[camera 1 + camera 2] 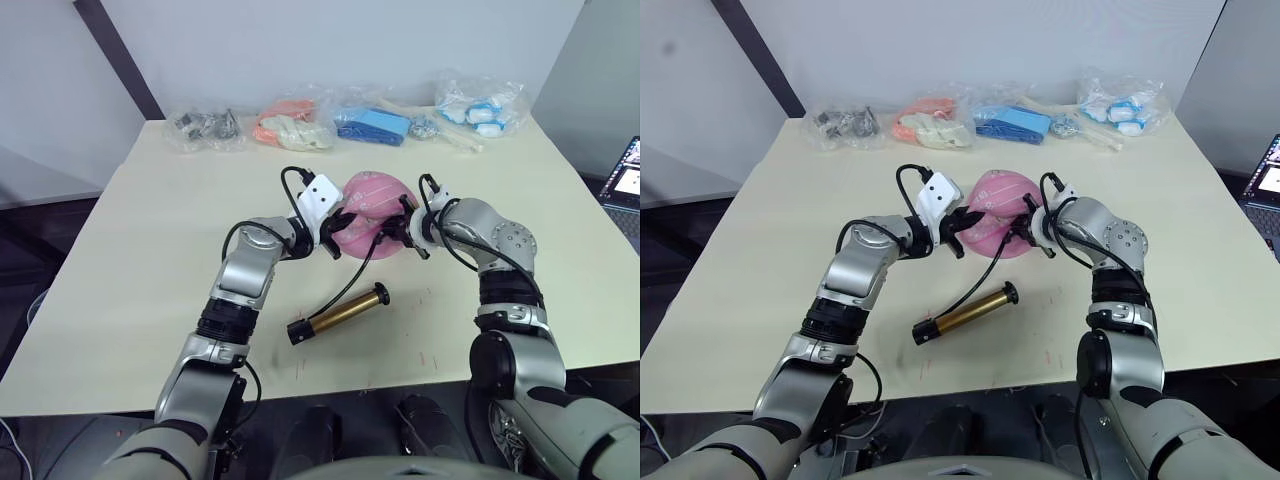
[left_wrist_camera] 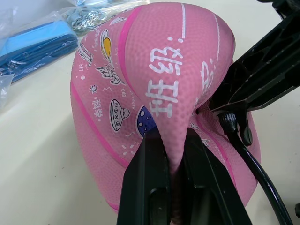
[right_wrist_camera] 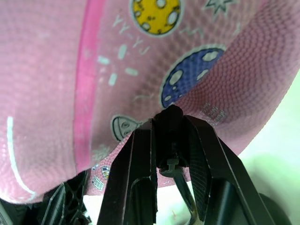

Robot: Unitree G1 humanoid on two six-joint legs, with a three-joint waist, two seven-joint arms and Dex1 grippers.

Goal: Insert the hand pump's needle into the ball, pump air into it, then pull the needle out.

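Pinching a fold of the saggy pink ball (image 2: 154, 79) between its two fingers, the left hand (image 2: 171, 154) steadies it mid-table (image 1: 130, 260). Right hand (image 3: 169, 140) is clamped on the needle's black fitting (image 3: 169, 126), pressed against the ball. Hand pump (image 1: 338, 314) lies on the table just in front, hose (image 1: 358, 272) running up to the ball.

We see both arms bent inward over the counter (image 1: 150, 250), our left end effector (image 2: 174, 161) pinching a fold of the ball (image 2: 159, 70) and our right end effector (image 3: 171, 140) clamped on the needle (image 3: 169, 136) fitting against it
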